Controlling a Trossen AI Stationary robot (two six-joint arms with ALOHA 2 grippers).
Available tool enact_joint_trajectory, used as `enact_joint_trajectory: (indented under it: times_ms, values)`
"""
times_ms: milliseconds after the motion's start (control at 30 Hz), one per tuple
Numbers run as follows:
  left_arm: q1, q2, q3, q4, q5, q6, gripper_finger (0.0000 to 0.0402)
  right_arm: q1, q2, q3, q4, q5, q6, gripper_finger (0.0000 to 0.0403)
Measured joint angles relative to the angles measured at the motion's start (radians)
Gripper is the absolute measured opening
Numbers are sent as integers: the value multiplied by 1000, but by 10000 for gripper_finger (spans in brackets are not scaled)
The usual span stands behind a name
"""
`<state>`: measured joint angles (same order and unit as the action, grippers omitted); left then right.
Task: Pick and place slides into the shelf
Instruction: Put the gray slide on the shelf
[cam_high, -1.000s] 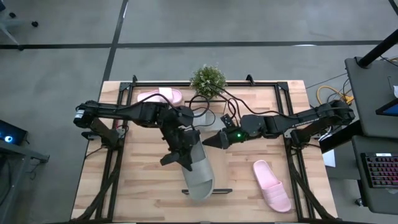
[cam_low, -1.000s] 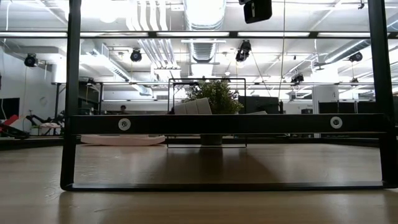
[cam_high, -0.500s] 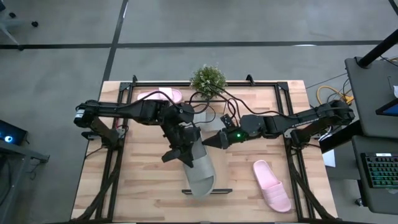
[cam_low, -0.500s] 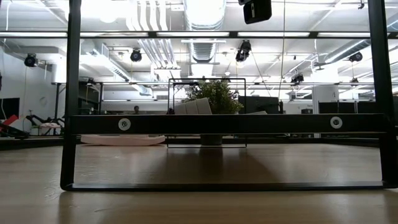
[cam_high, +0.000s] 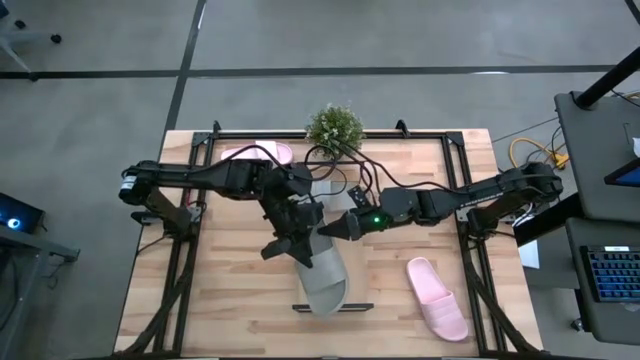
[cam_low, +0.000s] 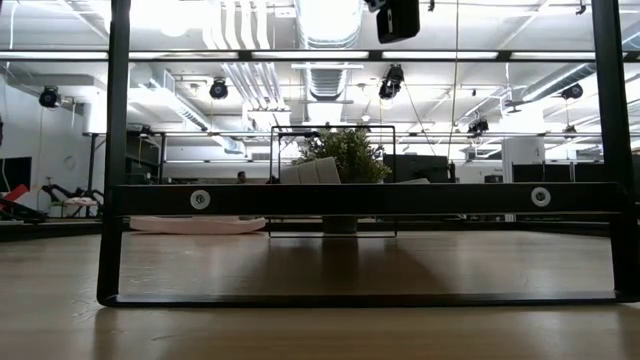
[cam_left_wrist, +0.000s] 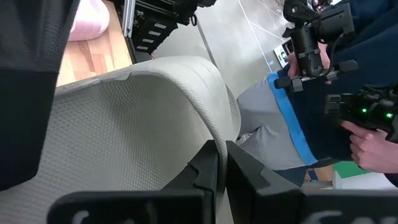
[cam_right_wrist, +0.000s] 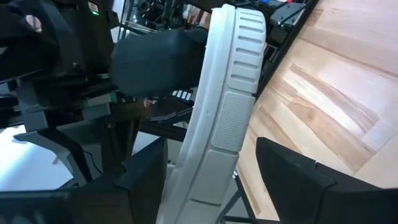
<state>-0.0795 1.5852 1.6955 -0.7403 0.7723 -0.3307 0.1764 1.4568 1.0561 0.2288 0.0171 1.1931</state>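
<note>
A grey slide (cam_high: 325, 275) hangs over the middle of the table with my left gripper (cam_high: 296, 240) shut on it. In the left wrist view its finely textured strap (cam_left_wrist: 124, 124) fills much of the picture above the shut fingers (cam_left_wrist: 208, 168). My right gripper (cam_high: 328, 230) comes in from the right, open. Its two fingers stand on either side of the slide's sole (cam_right_wrist: 227, 106), which is turned on edge. One pink slide (cam_high: 437, 298) lies on the table near the right. Another pink slide (cam_high: 258, 155) lies at the far left. The shelf's thin wire frame (cam_low: 333, 127) shows around the plant. My left gripper pinches the edge of the grey slide's strap (cam_left_wrist: 214, 134) between its two fingers. The fingers slant down from the table's far left. The slide hangs below them on a slant, its free end toward the near edge, lifted clear of the table.
A small potted plant (cam_high: 334, 128) stands at the far edge with cables beside it. A pale grey shape, likely another slide (cam_high: 333, 188), lies just in front of it. Black rails (cam_high: 190, 250) run along both table sides. A person (cam_left_wrist: 298, 124) stands beyond the table.
My right gripper has edged toward the table's left, closer to the grey slide, staying open. The left gripper and the slide have kept their place.
</note>
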Motion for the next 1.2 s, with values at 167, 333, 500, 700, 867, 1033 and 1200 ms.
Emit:
enact_joint_trajectory:
  times_ms: [167, 333, 500, 700, 867, 1033, 1200]
  values:
    - [0, 0, 0, 0, 0, -1, 0, -4, -2, 0, -2, 2, -3, 218]
    - [0, 0, 0, 20, 0, -2, 0, -5, -2, 0, -1, 6, -4, 175]
    - [0, 0, 0, 23, -1, -3, 0, -7, -1, 0, 0, 11, 7, 103]
    - [2, 0, 0, 24, -2, -6, 0, -8, -1, 0, -3, 32, 14, 49]
    - [2, 0, 0, 25, -3, -13, 4, -11, -1, 0, -3, 33, 13, 50]
    - [2, 0, 2, 32, 1, -77, 32, -11, -1, 0, -2, 34, 10, 46]
    - [2, 0, 2, 33, 3, -82, 79, -11, -1, 0, -3, 37, 7, 45]
